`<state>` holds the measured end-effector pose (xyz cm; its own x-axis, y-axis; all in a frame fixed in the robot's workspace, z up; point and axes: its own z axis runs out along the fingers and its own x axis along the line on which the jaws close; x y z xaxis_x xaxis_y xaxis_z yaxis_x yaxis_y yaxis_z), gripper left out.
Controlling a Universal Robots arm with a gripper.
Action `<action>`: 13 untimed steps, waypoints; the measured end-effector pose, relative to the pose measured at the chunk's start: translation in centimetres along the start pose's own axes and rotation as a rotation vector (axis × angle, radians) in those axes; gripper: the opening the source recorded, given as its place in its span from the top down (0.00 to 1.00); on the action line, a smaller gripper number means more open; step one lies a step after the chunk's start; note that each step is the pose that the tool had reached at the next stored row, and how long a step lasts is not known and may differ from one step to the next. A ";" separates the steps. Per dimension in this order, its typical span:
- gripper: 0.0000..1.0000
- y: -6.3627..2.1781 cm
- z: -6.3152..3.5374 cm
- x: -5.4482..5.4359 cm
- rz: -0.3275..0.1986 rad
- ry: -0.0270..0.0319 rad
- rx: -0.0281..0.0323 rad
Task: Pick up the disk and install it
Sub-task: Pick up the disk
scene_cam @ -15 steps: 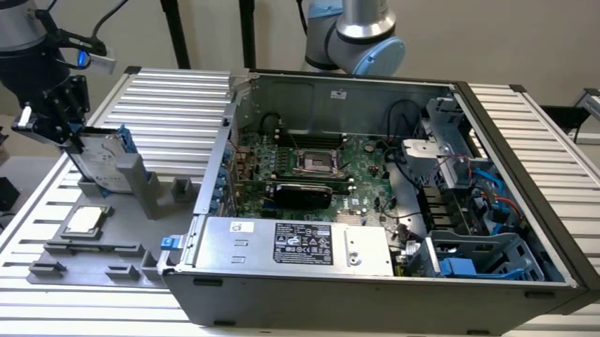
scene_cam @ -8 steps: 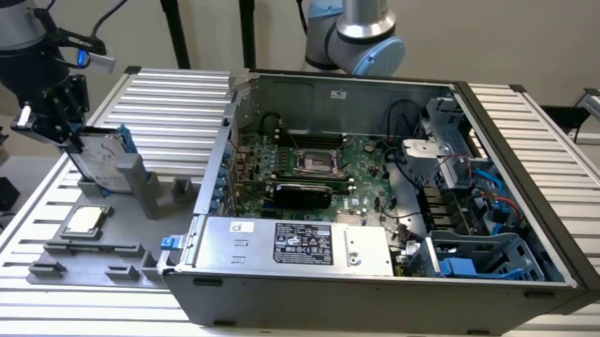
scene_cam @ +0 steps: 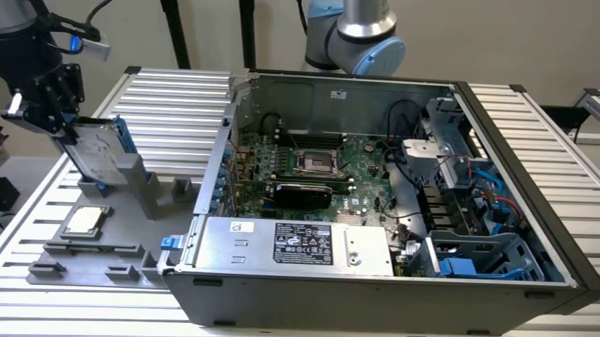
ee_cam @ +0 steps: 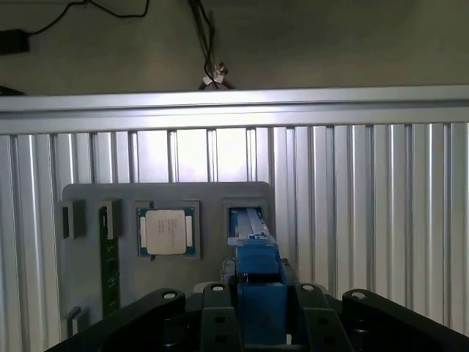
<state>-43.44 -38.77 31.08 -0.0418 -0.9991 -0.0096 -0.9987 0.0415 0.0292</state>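
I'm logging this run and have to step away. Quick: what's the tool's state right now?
The tool is closed on the disk, gripping its blue-framed edge.

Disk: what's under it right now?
The grey stand on the tray, beside the chip. The stand's wall hides the disk's bottom edge, so whether it sits in the slot can't be told.
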 end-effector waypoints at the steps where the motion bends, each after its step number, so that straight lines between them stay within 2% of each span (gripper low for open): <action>1: 0.67 0.01 -0.45 0.0 0.000 0.0000 0.0001; 13: 0.67 -0.19 -5.93 -0.1 0.000 -0.0001 0.0001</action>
<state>-43.08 -38.77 37.00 -0.0416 -0.9991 -0.0097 -0.9987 0.0413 0.0291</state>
